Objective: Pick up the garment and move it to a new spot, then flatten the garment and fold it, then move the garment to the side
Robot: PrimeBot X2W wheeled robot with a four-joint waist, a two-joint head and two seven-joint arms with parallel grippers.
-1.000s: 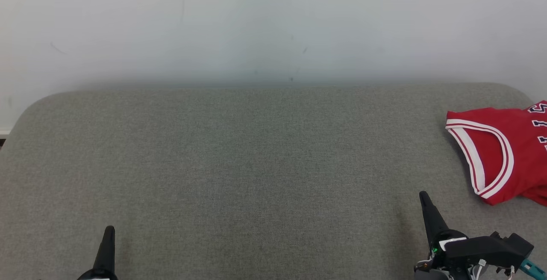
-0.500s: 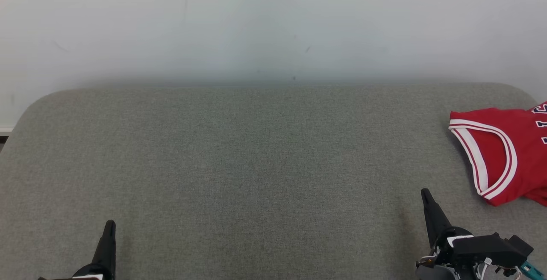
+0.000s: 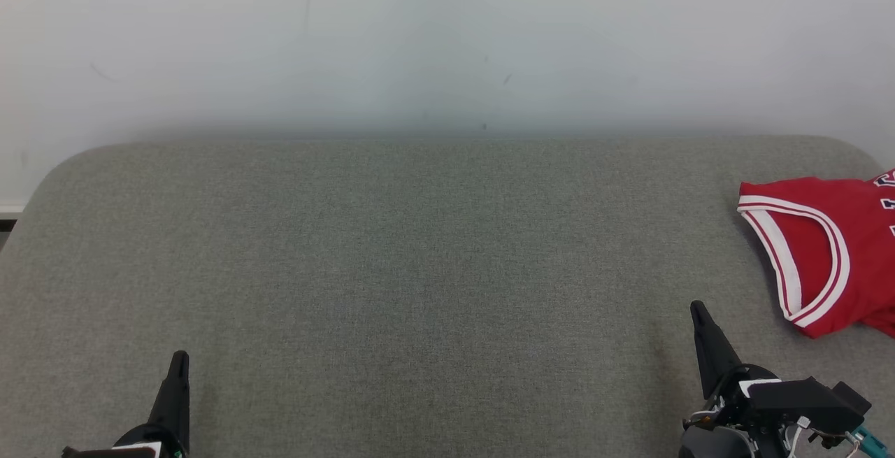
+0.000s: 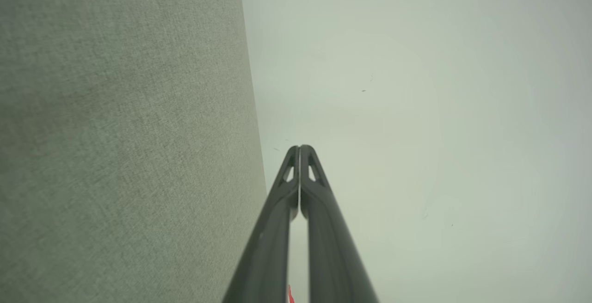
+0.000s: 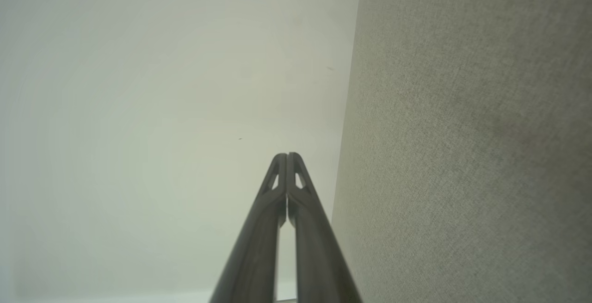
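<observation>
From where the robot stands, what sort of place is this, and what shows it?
Probably an indoor garment-folding test room: a grey fabric-covered surface against a bare white wall, with a red basketball jersey at its right edge.

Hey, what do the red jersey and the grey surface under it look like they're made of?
Red jersey: probably thin synthetic knit, smooth and matte; it lies in soft folds, with white striped trim. Grey surface: woven upholstery fabric, matte; a fine flecked weave shows, and rounded corners hint at padding underneath.
</observation>
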